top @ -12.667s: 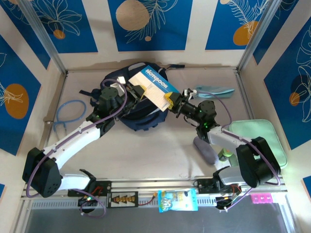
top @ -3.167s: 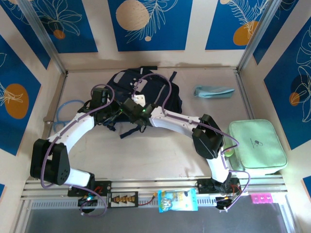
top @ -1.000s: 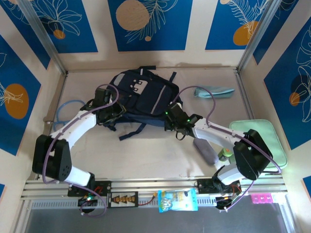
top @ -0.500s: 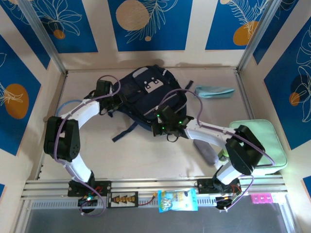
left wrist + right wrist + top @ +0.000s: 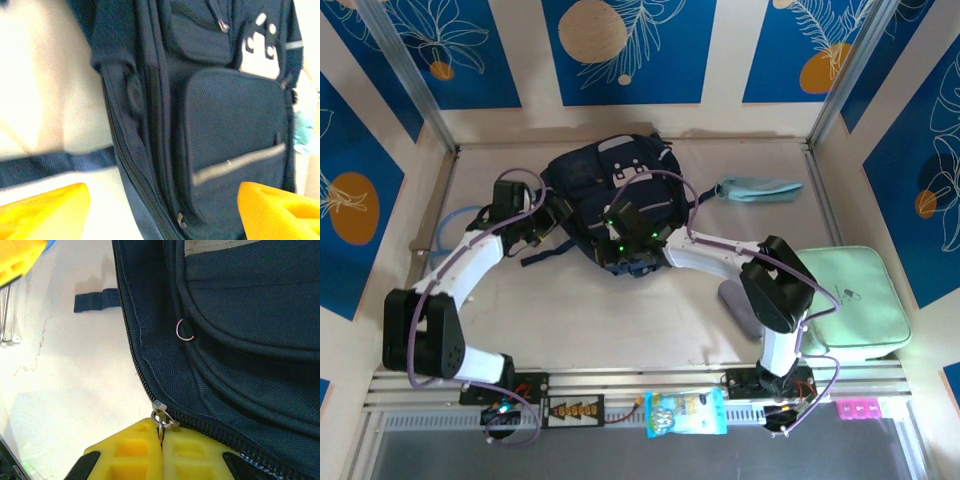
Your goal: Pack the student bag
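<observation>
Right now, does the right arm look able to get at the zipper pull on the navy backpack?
Apparently yes. In the wrist view the right gripper is shut on the zipper pull at the edge of the student bag, its two yellow fingers pressed together around the ring.

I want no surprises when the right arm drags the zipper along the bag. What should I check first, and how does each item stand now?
1. Right pincer shut on the zipper pull: ok.
2. Left pincer bracing the student bag: not ok, its jaws are wide open with the bag ahead of them.
3. Strap end clear of the zipper track: ok, it lies on the table beside the track.
4. How far the zipper is closed: cannot tell.
5. Mint-green case out of the way: ok, apart from the bag.
</observation>
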{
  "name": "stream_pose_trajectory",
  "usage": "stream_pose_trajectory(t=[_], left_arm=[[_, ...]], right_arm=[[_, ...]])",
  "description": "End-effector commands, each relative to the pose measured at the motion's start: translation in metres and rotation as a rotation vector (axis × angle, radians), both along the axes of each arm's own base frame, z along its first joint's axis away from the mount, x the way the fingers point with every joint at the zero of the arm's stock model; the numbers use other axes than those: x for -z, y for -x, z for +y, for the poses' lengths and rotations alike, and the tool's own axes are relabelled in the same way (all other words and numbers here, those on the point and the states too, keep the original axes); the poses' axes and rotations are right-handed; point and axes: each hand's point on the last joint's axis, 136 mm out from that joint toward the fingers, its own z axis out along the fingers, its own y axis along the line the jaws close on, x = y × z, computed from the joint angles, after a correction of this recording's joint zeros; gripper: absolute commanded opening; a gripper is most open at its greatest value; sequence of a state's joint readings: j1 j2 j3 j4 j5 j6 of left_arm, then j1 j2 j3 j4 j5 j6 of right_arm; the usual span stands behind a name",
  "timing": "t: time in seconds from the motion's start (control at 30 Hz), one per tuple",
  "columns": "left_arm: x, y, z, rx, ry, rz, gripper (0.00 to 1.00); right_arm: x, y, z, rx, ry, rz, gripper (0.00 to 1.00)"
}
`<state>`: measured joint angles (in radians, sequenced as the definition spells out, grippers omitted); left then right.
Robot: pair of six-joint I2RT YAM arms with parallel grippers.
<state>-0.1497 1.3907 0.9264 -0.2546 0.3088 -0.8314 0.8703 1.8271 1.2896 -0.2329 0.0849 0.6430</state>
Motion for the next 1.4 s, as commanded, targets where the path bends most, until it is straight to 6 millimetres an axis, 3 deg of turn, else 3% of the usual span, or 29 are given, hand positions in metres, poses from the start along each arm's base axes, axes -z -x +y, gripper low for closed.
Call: stream_pose_trajectory(t=[0.0, 0.13, 0.33, 0.87, 0.97, 1.23, 1.37], left_arm=[[0.010, 0.019, -0.020, 0.003, 0.196, 0.073, 0.77], [0.007, 0.024, -0.029, -0.034, 0.338, 0.075, 0.77], [0.024, 0.028, -0.026, -0.060, 0.328, 0.126, 0.72], [0.062, 0.017, -0.057, -0.003, 0.376, 0.205, 0.51], [0.065, 0.014, -0.061, 0.020, 0.370, 0.213, 0.44], [0.072, 0.011, -0.056, 0.030, 0.294, 0.216, 0.03], [0.075, 0.011, -0.053, 0.047, 0.248, 0.224, 0.00]], right_arm=[[-0.016, -0.001, 0.016, -0.028, -0.054, 0.002, 0.00], [-0.016, 0.002, 0.016, -0.029, -0.044, 0.007, 0.00], [-0.015, 0.006, 0.016, -0.032, -0.037, 0.010, 0.00], [-0.009, 0.019, 0.016, -0.067, 0.007, 0.002, 0.00], [-0.004, 0.020, 0.011, -0.064, 0.041, -0.008, 0.00], [0.004, 0.017, -0.025, 0.004, 0.201, -0.007, 0.00], [0.008, 0.017, -0.053, 0.056, 0.278, 0.030, 0.00]])
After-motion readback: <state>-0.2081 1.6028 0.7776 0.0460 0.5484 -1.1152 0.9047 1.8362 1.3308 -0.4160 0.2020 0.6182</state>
